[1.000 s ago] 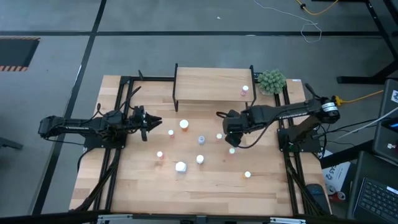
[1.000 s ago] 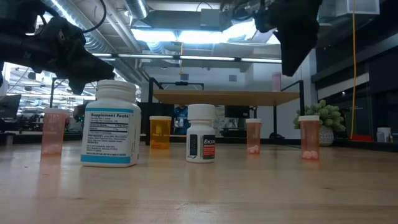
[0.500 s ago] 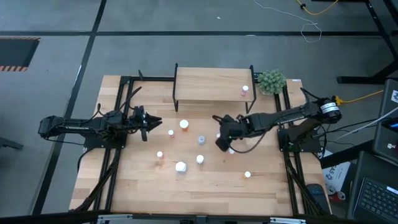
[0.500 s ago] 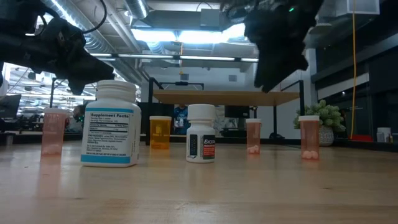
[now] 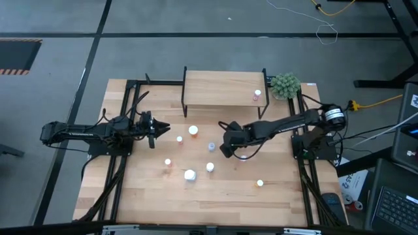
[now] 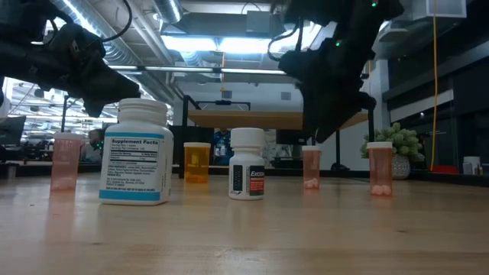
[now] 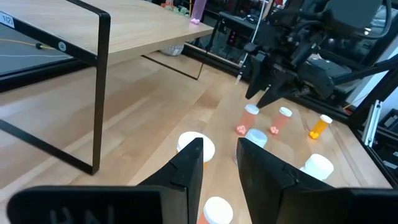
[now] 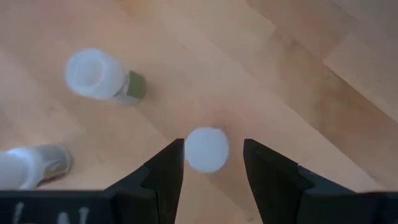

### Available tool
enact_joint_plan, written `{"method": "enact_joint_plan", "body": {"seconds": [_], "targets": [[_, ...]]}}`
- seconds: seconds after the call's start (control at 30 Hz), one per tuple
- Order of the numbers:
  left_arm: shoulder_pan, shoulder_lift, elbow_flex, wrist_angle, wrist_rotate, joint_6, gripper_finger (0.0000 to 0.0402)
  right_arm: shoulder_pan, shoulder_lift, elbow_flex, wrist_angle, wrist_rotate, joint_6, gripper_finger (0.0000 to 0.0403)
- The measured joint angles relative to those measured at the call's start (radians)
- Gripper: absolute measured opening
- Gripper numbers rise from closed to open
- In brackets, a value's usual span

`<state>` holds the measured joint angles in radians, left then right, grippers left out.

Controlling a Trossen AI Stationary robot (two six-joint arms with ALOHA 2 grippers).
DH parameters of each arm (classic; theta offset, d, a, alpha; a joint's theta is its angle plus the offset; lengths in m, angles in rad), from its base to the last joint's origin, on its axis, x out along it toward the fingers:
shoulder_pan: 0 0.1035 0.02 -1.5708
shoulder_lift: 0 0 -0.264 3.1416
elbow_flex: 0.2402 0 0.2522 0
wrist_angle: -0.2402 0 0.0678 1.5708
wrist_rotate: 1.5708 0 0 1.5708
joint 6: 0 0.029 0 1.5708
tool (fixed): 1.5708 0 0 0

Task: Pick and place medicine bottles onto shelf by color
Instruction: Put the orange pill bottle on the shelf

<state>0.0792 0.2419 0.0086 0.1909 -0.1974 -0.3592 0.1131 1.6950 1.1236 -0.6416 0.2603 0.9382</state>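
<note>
Several small white-capped medicine bottles stand upright on the wooden table in front of the shelf (image 5: 222, 88). One pink bottle (image 5: 257, 94) stands on the shelf's right end. My right gripper (image 5: 225, 149) hangs open, pointing steeply down over a pink bottle (image 6: 311, 166). In the right wrist view that bottle's white cap (image 8: 206, 149) shows between the fingers, which stand on either side and above it without touching. My left gripper (image 5: 163, 126) waits level at the table's left, slightly open and holding nothing.
Near the pink bottle stand a pale-capped bottle (image 5: 211, 146) and another (image 5: 209, 167). A large white bottle (image 5: 189, 174) and an orange one (image 5: 259, 183) stand nearer the front edge. A green plant (image 5: 285, 85) sits at the shelf's right end.
My right gripper has come down and toward the table's left, tipping to point more steeply down and rolling about its own line, until it hangs over the pink bottle. Its fingers have stayed open. No bottle has moved.
</note>
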Motion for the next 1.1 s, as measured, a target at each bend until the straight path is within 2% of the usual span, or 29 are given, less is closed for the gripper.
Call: {"method": "enact_joint_plan", "body": {"seconds": [0.27, 0.67, 1.1], "targets": [[0.0, 0.0, 0.0, -0.009, 0.0, 0.0, 0.0093, -0.01, 0.013, 0.0, 0.033, 0.006, -0.024, 0.0172], [0.0, 0.0, 0.0, -0.027, 0.0, 0.003, 0.0093, -0.025, 0.013, 0.0, 0.061, -0.026, -0.08, 0.0229], [0.0, 0.0, 0.0, -0.025, 0.0, 0.003, 0.0093, -0.013, 0.066, 0.0, 0.055, -0.027, -0.085, 0.0224]]}}
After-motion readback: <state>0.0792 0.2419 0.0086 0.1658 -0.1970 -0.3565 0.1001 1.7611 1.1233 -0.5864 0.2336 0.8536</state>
